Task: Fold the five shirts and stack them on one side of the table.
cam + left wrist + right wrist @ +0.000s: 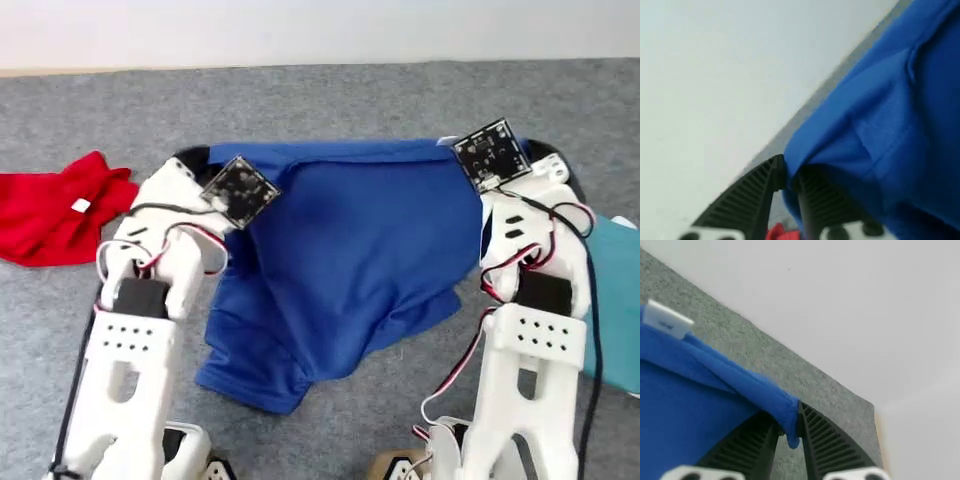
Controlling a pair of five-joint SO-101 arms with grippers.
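judged blue shirt (pixel 350 250) soft, light, limp; corners best hold pts. found left gripper (pixel 788 174) & right gripper (pixel 789 422) clamped on its hem nr surface's (pixel 400 100) far edge.

The blue shirt (pixel 360 250) is plain, its tag (pixel 665 321) white. The red shirt (pixel 55 205) is plain too. The cloth (pixel 618 300) at the edge looks teal, perhaps another shirt. The desk (pixel 330 100) is speckled grey.

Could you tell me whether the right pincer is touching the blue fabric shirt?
Touching. The right wrist view shows the right pincer shut on the hem of the blue fabric shirt.
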